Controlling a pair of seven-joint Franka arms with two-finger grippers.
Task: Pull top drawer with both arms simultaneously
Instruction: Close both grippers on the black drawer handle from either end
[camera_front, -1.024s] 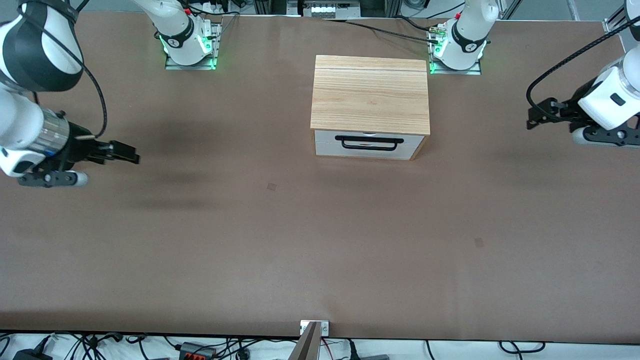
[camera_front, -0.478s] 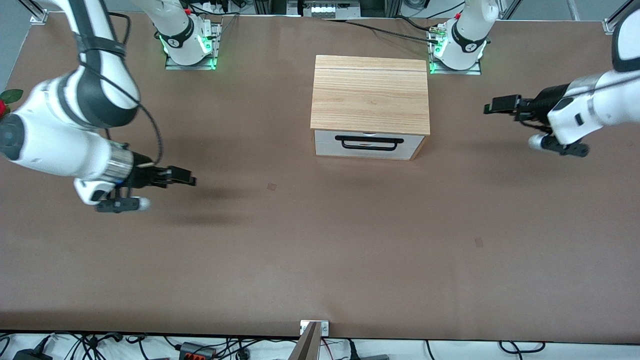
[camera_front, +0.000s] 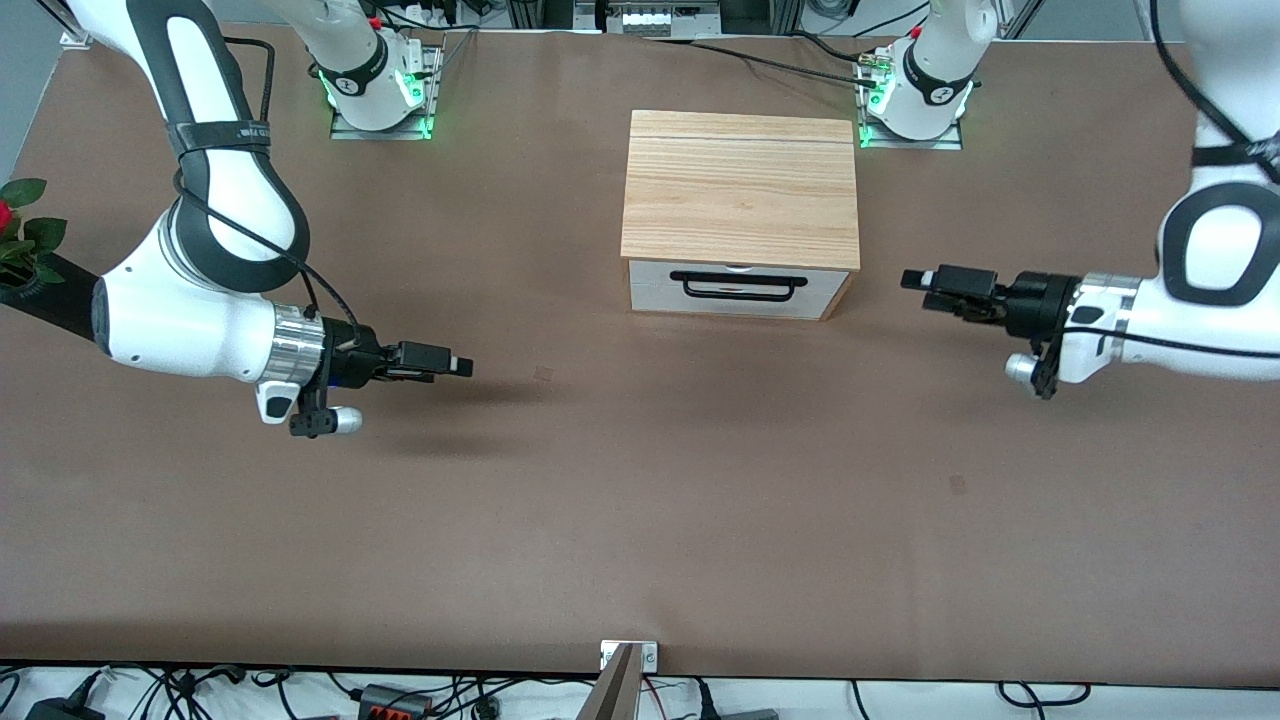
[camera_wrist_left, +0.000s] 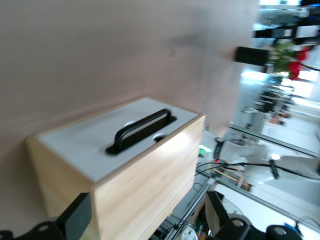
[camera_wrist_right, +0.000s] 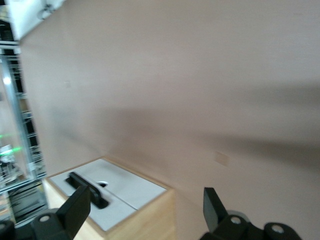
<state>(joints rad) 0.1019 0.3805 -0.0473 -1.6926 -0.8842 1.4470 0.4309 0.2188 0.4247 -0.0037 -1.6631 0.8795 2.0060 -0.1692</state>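
Observation:
The top drawer (camera_front: 650, 273) looks pushed in, its white front facing the front camera. Its black bar handle (camera_front: 738, 287) is free. It belongs to a light-wood cabinet (camera_front: 740, 190) in the middle of the table. My left gripper (camera_front: 915, 280) is open over bare table toward the left arm's end, pointing at the cabinet's side. My right gripper (camera_front: 455, 367) is open over the table toward the right arm's end, well short of the cabinet. The left wrist view shows the drawer front (camera_wrist_left: 90, 140) and handle (camera_wrist_left: 142, 129) past the empty left gripper (camera_wrist_left: 147, 220). The right wrist view shows the front (camera_wrist_right: 125, 187) past the empty right gripper (camera_wrist_right: 145, 210).
A red flower with green leaves (camera_front: 20, 235) stands at the table's edge by the right arm's end. Both arm bases (camera_front: 380, 95) (camera_front: 915, 100) sit along the table's edge farthest from the front camera. Cables lie below the table's near edge.
Both arms have swung in from the table's ends toward the cabinet. Both grippers stayed open and empty.

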